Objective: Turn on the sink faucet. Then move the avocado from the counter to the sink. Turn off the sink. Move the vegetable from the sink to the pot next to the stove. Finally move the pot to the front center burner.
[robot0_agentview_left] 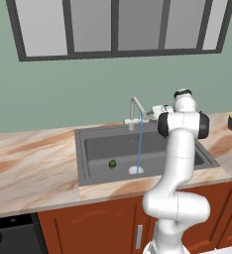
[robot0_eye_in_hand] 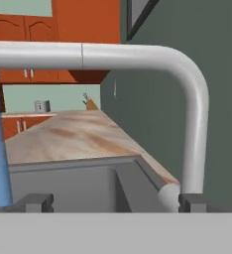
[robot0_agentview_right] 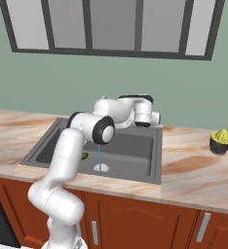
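The sink faucet (robot0_agentview_left: 134,110) stands behind the sink (robot0_agentview_left: 88,149) and a thin blue stream of water (robot0_agentview_left: 139,144) runs from its spout to the drain. The avocado (robot0_agentview_left: 112,163) lies on the basin floor left of the stream; in the right base view the avocado (robot0_agentview_right: 85,156) peeks out from behind the arm. My gripper (robot0_agentview_left: 155,110) hovers just right of the faucet at spout height. In the hand view the gripper (robot0_eye_in_hand: 117,202) is open, fingertips (robot0_eye_in_hand: 38,201) wide apart, with the faucet spout (robot0_eye_in_hand: 138,57) arching across above them. The pot and the burner are out of view.
The marbled counter (robot0_agentview_left: 33,163) runs on both sides of the sink. A dark bowl with a yellow-green thing (robot0_agentview_right: 220,142) stands on the right stretch. A window and the green wall rise close behind the faucet. A dark appliance front (robot0_agentview_left: 9,238) sits at the lower left.
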